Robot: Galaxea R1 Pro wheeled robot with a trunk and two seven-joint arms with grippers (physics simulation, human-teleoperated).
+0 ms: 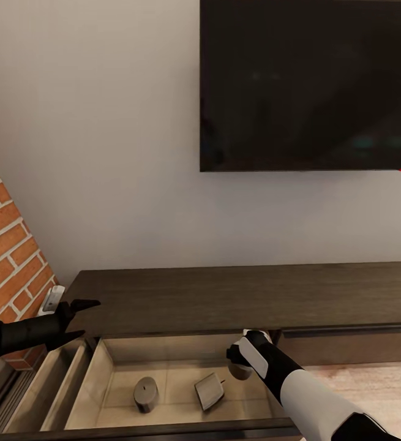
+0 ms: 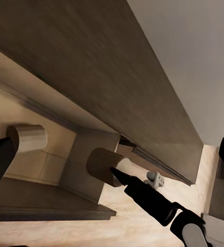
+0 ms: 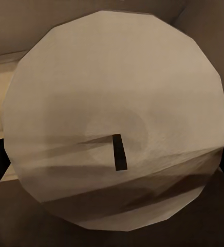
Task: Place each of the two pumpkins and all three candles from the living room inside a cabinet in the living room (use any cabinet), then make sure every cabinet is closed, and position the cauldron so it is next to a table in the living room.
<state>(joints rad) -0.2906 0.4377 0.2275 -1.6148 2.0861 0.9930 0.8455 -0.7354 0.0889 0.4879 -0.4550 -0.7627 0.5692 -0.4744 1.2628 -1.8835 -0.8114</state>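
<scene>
Two candles already lie in the open drawer (image 1: 102, 380) of the cabinet (image 1: 237, 294): a round one (image 1: 146, 392) near the drawer's front left part and a squarish one (image 1: 209, 390) toward the middle of its floor, the first upright and the second tipped on its side, which we take to mean the second was let go from above rather than set down upright. We carry the third candle (image 1: 242, 370) in our right claw (image 1: 240, 361), which is clenched on it above the drawer's right side, just under the front edge of the cabinet top. In the right wrist view the candle's pale round end and short dark wick (image 3: 119, 152) sit squarely ahead of the camera, with the dark fingers at either side, so the grip is across its body and the wick end faces back up the arm. We hold it over the pale tan interior, well inside the drawer walls, so that it would fall onto the floor of the drawer and not onto the front panel. Our left claw (image 1: 81, 320) hangs beside the cabinet's left end, near the brick fireplace (image 1: 7, 257), its jaws spread and empty, parked clear of the drawer; the left wrist view looks along the cabinet to the right arm and its candle (image 2: 103, 165). Above the cabinet the black TV (image 1: 310, 86) is on the wall. We judge the pumpkins, the closing and the cauldron remain to be done.
</scene>
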